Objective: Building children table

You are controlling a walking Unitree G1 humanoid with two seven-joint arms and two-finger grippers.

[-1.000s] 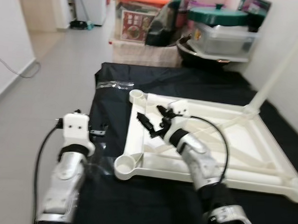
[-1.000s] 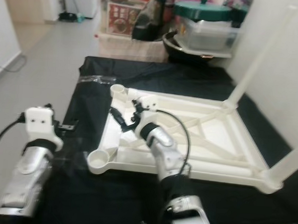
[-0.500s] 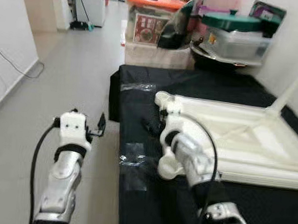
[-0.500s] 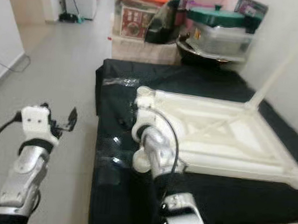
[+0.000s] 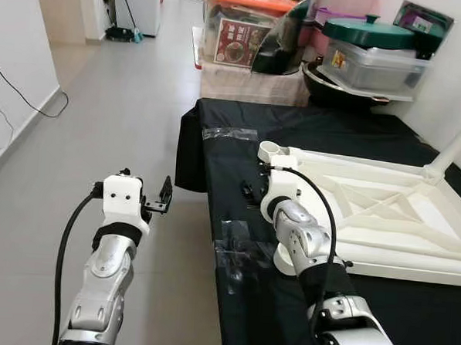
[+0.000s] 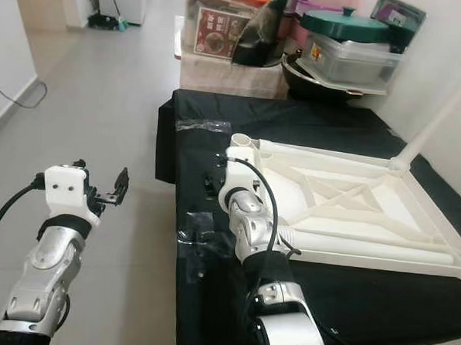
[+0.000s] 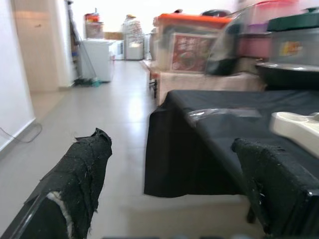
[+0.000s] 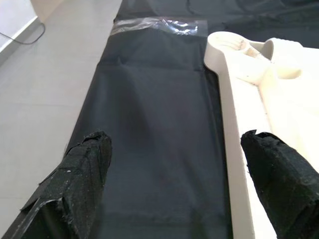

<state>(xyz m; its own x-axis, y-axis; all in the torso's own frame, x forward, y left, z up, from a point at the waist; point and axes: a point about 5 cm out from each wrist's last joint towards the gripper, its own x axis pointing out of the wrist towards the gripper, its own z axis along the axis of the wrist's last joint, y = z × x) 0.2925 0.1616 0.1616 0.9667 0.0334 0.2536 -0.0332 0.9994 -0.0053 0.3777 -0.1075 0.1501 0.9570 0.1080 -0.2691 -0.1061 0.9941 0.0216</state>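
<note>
While your view has swung left since a second ago, both grippers [image 7: 169, 194] [image 8: 189, 184] gape empty, the right beside the tabletop [image 5: 368, 203]; bins [image 5: 375, 60] stay lidded.

I am seeing the upturned table [image 5: 383, 219] lying on the cloth [image 5: 310, 130] at right, storage boxes [image 5: 245, 42] standing behind it, and my left end effector [image 5: 166, 196] hanging over the floor [image 5: 102, 119] at left.
</note>
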